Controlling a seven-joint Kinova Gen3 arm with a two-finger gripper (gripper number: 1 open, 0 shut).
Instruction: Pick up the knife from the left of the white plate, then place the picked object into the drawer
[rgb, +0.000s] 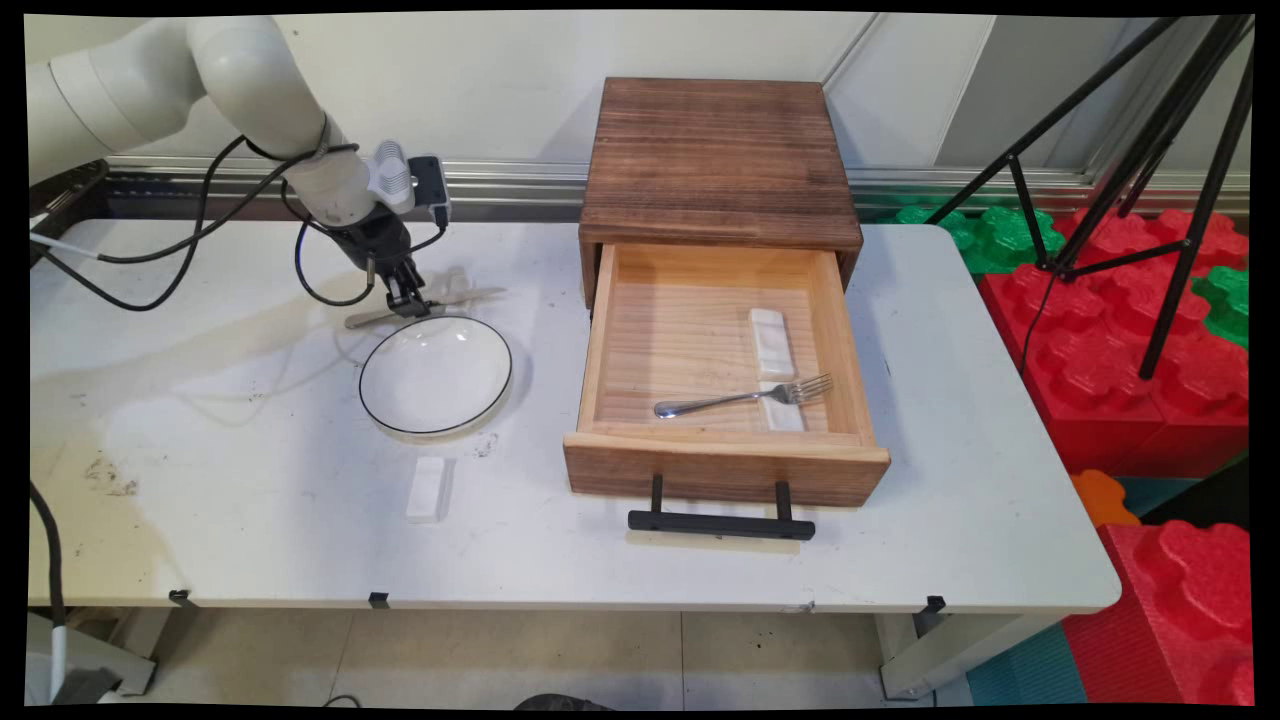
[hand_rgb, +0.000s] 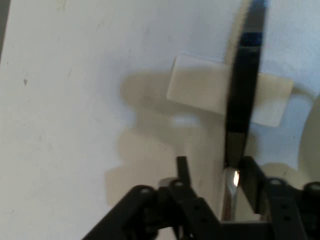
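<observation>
My gripper (rgb: 408, 305) (hand_rgb: 215, 165) is down at the table (rgb: 250, 450), just behind the bowl (rgb: 436, 378). Its fingers (hand_rgb: 182, 167) are spread to either side of the handle of a knife (rgb: 482, 295) (hand_rgb: 244, 90). One finger is close against the handle and the other stands off it, so I am gripping nothing.

The knife lies across a small white rest (hand_rgb: 200, 90), blade propped and handle toward me. I judge the uneven gap to be the risk: the near finger could push the knife sideways, swing it off the rest, or slide it against the bowl's rim. The handle is thin and shiny, so it may also slip or tilt when pinched.
</observation>
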